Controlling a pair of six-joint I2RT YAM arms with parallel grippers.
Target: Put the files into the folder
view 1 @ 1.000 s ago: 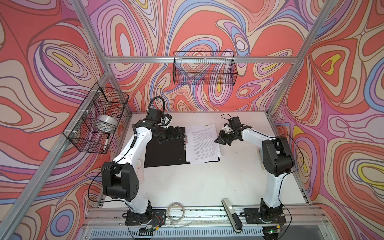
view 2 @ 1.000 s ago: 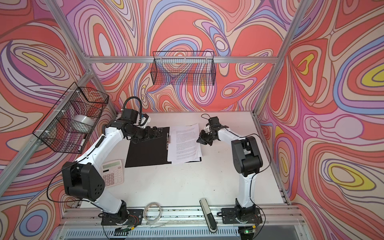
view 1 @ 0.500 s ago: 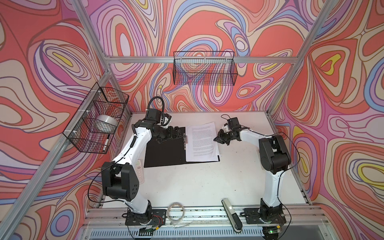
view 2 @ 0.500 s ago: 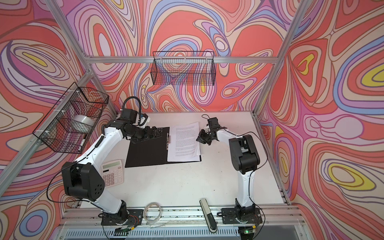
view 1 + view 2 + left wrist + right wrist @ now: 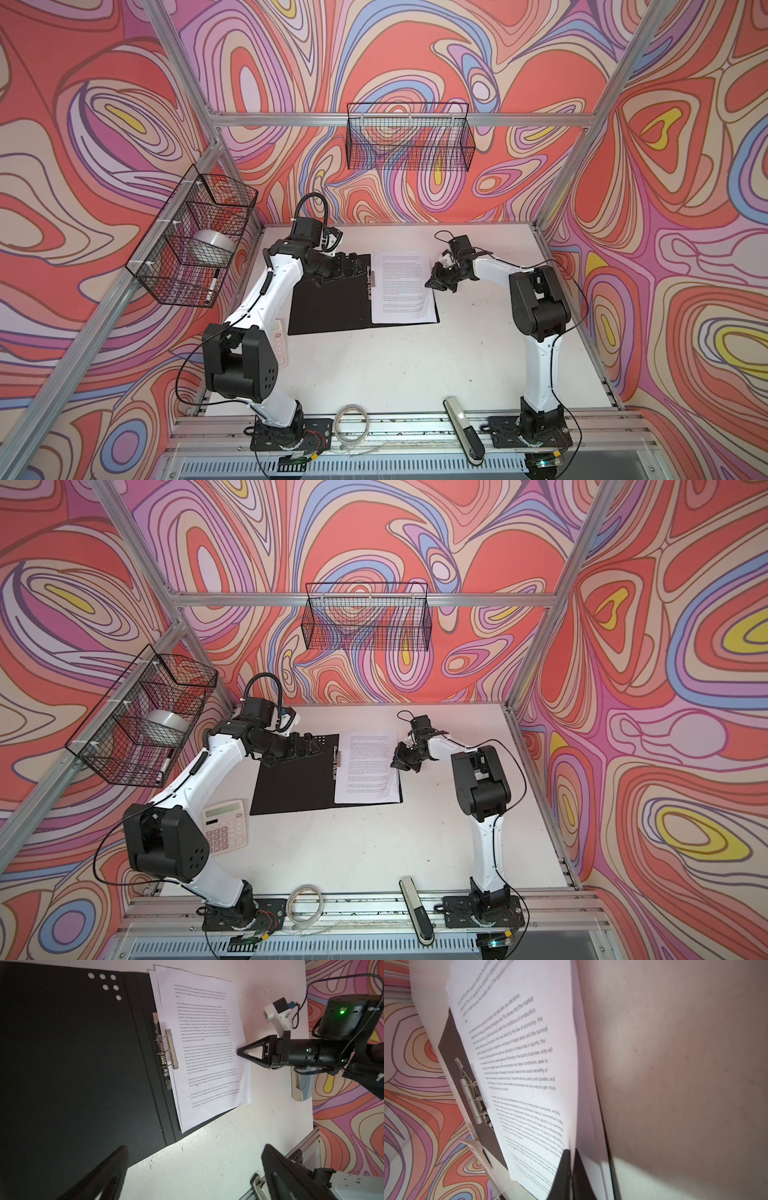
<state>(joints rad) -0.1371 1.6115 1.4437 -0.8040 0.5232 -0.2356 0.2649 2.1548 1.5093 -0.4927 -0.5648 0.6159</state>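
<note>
We see the walls (image 5: 415, 54) covered with a swirling pattern of coral red, pink, lilac, blue, cream and yellow, each band outlined with a dark line. The tabletop (image 5: 395, 365) is white with small grey specks. The folder (image 5: 328, 307) is black inside, with six white dots (image 5: 106, 982) in one corner and a silver clip (image 5: 166, 1051). The files (image 5: 401, 286) are white with small black text. The left arm (image 5: 266, 299) and the right arm (image 5: 536, 374) are white with black joints, and the left gripper (image 5: 357, 270) and the right gripper (image 5: 241, 1051) are black. The back basket (image 5: 409, 141) and the side basket (image 5: 166, 286) are black wire, the roll (image 5: 210, 246) is silver-grey, and the calculator (image 5: 224, 827) is cream with a pale green display
</note>
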